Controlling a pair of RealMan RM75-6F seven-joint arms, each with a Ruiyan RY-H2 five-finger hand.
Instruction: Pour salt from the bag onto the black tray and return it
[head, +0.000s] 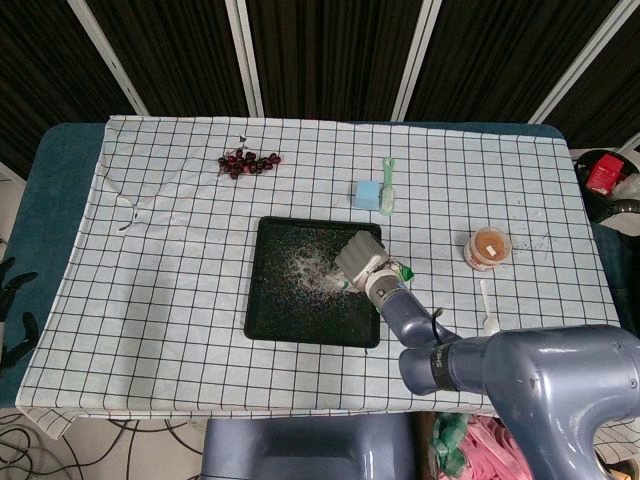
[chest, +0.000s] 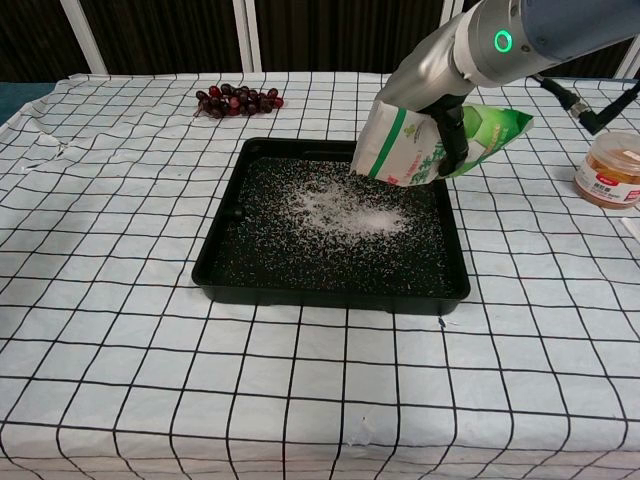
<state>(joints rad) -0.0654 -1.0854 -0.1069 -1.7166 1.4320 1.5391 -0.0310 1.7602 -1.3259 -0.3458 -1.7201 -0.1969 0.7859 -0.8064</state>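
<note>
Fingers: the right hand (chest: 440, 125) has its dark fingers (chest: 452, 140) wrapped down the face of the salt bag (chest: 415, 140), clamping it against the palm above.
Left hand: well away from the tray, at the left edge of the head view, so this is the right hand's job alone.
Bag position: in the air over the far right corner of the black tray (chest: 225, 255), clear of the tray floor as far as the chest view shows.
Long axis: slanted, the white mouth end low and pointing left into the tray, the green tail high and out past the right rim (a pouring tilt, no doubt about it).
Bag from fingers: the body of the bag runs down and left from the grip, so righting it means swinging that low end up and away from the tray.
Salt: a white pile (chest: 345, 210) sits in the tray's far half, grains scattered around it; looks like the pour is largely made.
Return side: open cloth lies right of the tray, with the orange-lidded jar (chest: 610, 165) further right to steer clear of.
Writing: green and white print with a dark stripe on the bag, too small to read; the jar's label is unreadable too.
</note>
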